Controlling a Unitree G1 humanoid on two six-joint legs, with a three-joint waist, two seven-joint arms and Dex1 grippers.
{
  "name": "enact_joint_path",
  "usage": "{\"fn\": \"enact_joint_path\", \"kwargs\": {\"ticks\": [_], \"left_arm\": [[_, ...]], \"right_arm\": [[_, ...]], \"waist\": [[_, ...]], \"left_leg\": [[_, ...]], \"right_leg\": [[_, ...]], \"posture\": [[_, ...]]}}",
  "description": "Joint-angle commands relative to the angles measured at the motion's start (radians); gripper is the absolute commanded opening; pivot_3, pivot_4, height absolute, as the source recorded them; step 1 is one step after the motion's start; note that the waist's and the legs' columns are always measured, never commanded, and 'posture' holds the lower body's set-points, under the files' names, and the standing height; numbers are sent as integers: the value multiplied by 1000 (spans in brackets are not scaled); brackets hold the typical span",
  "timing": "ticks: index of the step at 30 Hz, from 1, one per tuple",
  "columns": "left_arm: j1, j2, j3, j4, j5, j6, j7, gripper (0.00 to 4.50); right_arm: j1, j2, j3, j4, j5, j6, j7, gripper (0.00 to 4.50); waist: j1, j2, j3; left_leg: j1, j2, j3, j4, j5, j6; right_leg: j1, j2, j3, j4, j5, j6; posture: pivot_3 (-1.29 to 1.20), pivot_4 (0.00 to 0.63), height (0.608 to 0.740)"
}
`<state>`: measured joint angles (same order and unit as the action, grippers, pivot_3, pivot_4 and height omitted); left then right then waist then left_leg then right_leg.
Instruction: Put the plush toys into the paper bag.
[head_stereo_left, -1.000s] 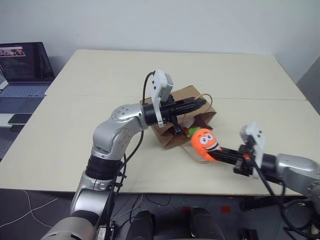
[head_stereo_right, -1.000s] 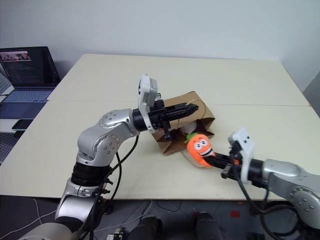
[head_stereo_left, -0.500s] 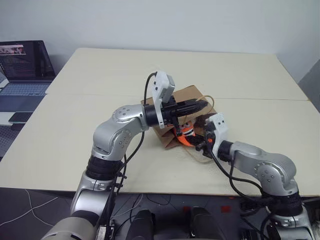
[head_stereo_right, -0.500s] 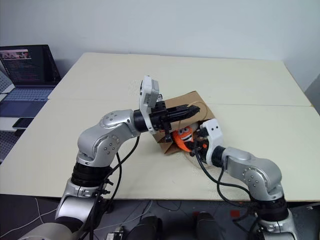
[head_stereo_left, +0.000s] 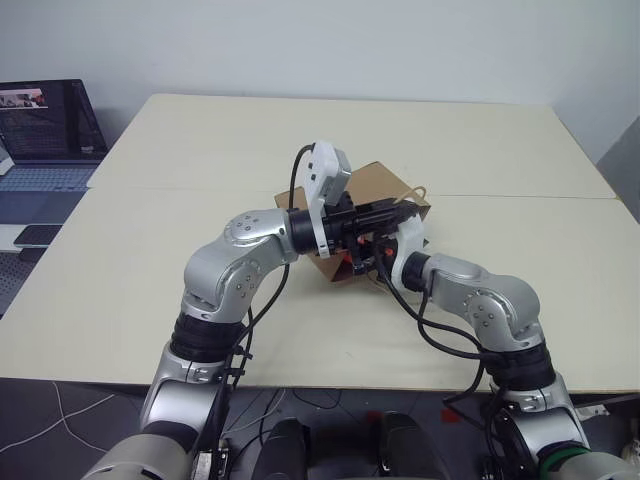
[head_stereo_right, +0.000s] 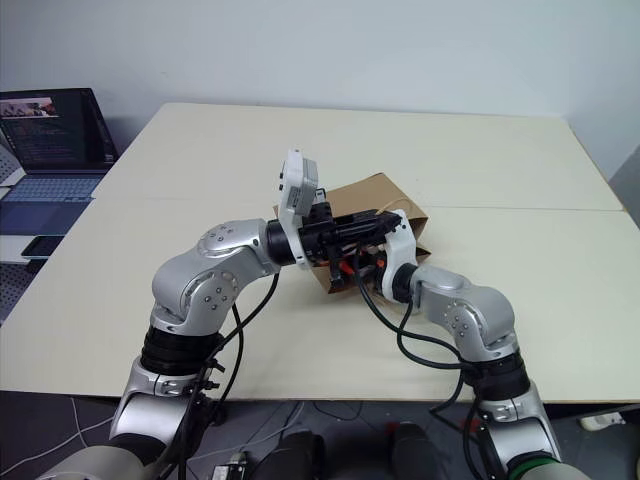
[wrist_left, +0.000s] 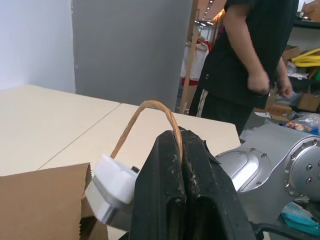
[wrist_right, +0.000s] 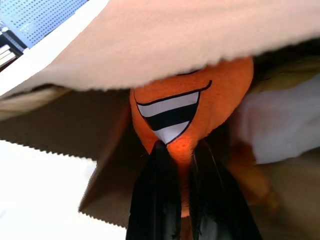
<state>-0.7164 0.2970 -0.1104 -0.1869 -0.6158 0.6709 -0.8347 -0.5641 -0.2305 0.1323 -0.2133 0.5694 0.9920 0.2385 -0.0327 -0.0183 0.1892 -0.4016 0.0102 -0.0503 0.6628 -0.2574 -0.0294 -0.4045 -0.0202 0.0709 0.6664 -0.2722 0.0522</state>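
Pushing the carrot (wrist_right: 187, 107) into the paper bag (head_stereo_left: 372, 181), right pincer (wrist_right: 182, 190) clamped

Both eye views look forward and down from the head onto the same table (head_stereo_left: 150, 290), arms and paper bag (head_stereo_left: 375, 185) — seen from a middle distance. The left wrist view looks along its clamped jaws, very close, past the bag handle (wrist_left: 150, 112) rising between them. The right wrist view looks along its jaws into the bag's mouth — the carrot (wrist_right: 192, 115) clamped between them.
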Motion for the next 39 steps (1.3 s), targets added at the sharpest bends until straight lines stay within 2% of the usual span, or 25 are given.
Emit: {"fn": "enact_joint_path", "kwargs": {"ticks": [1,2,7,13,19,27,32,39], "left_arm": [[-5,-8,-2,-36,-14,-2,1,0],[-4,-8,-1,-35,-12,-3,2,0],[-3,-7,3,-34,-10,-3,7,0],[1,-1,1,-27,0,-12,9,0],[1,-5,-1,-21,6,-18,14,0],[-11,-8,3,3,18,-38,16,0],[-21,-14,3,22,22,-48,19,0],[-30,-39,-4,20,20,-46,19,0]], "right_arm": [[-20,16,11,14,-59,-66,2,18],[-17,18,14,20,-75,-79,0,595],[3,2,16,8,-125,-103,15,2326],[20,-32,-16,-73,-106,-51,36,4457],[27,-103,-64,-190,-48,53,82,4457],[58,-313,-202,-360,125,231,222,4457],[63,-401,-285,-393,226,281,281,4457],[64,-431,-229,-337,145,189,264,4457]], "waist": [[0,0,0],[0,0,0],[0,0,0],[0,0,0],[1,0,0],[2,0,0],[2,0,0],[1,0,0]], "left_leg": [[0,0,0,0,0,0],[0,0,0,0,0,0],[0,0,0,0,0,0],[0,0,0,0,0,0],[0,0,-1,0,0,0],[0,0,0,0,0,0],[0,0,1,0,0,0],[0,0,1,0,0,0]], "right_leg": [[0,0,0,0,0,0],[0,0,0,0,0,0],[0,0,0,0,0,0],[0,0,0,0,0,0],[0,0,0,0,0,0],[0,0,0,-1,0,0],[0,0,0,-1,0,0],[0,0,0,-1,0,0]], "posture": [[0,150,740],[0,150,740],[0,150,740],[0,150,740],[0,150,740],[0,150,740],[0,150,740],[0,150,740]]}}
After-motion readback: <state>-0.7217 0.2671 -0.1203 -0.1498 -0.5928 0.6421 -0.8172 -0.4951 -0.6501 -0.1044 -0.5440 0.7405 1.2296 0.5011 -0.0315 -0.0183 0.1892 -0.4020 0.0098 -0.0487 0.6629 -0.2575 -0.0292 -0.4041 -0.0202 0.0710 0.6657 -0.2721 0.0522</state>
